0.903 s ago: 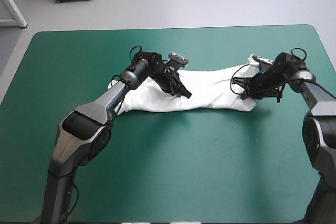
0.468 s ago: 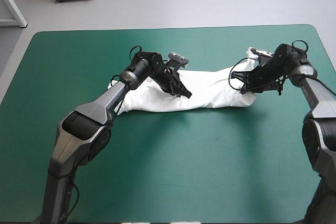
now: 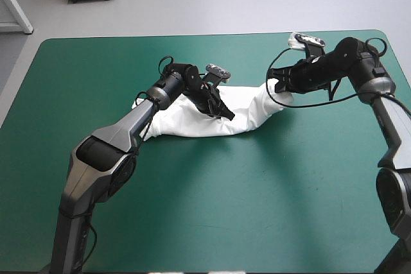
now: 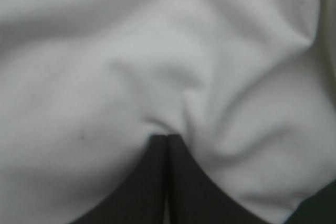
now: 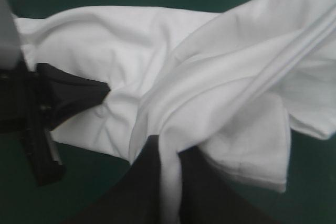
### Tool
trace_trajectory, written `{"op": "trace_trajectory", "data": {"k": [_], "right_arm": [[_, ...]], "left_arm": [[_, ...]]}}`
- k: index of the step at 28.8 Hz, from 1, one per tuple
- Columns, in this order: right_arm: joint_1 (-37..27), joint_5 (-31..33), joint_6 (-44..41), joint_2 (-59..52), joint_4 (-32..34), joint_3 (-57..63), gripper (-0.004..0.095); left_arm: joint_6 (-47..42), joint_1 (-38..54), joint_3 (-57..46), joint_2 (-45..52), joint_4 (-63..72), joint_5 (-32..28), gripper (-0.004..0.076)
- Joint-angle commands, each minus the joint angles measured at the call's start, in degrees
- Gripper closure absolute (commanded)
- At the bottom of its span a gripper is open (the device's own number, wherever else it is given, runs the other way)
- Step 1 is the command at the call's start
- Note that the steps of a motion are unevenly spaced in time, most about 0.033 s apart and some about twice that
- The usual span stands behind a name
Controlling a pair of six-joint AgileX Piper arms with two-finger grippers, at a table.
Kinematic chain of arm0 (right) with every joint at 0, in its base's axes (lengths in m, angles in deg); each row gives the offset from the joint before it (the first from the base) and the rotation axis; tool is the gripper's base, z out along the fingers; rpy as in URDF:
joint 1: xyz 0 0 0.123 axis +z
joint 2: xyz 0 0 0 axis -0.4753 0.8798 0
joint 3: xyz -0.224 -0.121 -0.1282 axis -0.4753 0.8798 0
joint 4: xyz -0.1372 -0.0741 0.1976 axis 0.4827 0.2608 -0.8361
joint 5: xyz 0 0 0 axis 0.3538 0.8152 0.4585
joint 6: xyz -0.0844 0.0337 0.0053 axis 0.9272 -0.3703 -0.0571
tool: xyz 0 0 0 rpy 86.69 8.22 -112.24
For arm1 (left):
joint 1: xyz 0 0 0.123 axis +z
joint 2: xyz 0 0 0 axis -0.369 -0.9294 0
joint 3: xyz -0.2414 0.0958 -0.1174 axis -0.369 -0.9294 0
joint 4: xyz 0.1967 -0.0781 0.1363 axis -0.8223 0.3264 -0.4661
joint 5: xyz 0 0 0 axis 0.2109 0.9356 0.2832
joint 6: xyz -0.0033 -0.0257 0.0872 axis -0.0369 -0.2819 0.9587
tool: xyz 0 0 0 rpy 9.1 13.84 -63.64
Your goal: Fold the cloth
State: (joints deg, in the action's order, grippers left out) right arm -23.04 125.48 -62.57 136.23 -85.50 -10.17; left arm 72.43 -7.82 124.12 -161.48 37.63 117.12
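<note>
Teal-green table [image 3: 192, 222] carries the T-shirt [image 3: 186, 120] a little beyond its middle, bunched into a long strip. The left gripper [image 3: 226, 115] is pressed together on top of the cloth near the strip's middle, low on the table; the right gripper [image 3: 277, 86] is clamped on the right end, held up off the table, near the left one. Risks, as I judge them — the raised end hangs in loose folds, so it may land twisted or short; a hard pull may drag cloth from under the left gripper and shift the whole shirt.
</note>
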Motion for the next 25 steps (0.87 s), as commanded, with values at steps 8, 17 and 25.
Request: {"op": "trace_trajectory", "data": {"k": [8, 17, 25], "right_arm": [[5.7, -3.5, 3.0, -3.4, -5.1, -13.5, 0.0925], [6.3, -3.3, 3.0, -3.3, -7.3, -14.5, 0.0925], [6.3, -3.0, 3.6, -3.3, -7.3, -14.5, 0.0925]], "left_arm": [[-0.4, -0.2, 0.8, 2.2, 1.2, -1.5, 0.0733], [-4.0, 0.0, 0.8, 2.8, 0.7, -1.7, 0.0733], [-8.4, 4.2, 0.8, 15.5, -11.2, 6.7, 0.0733]]}}
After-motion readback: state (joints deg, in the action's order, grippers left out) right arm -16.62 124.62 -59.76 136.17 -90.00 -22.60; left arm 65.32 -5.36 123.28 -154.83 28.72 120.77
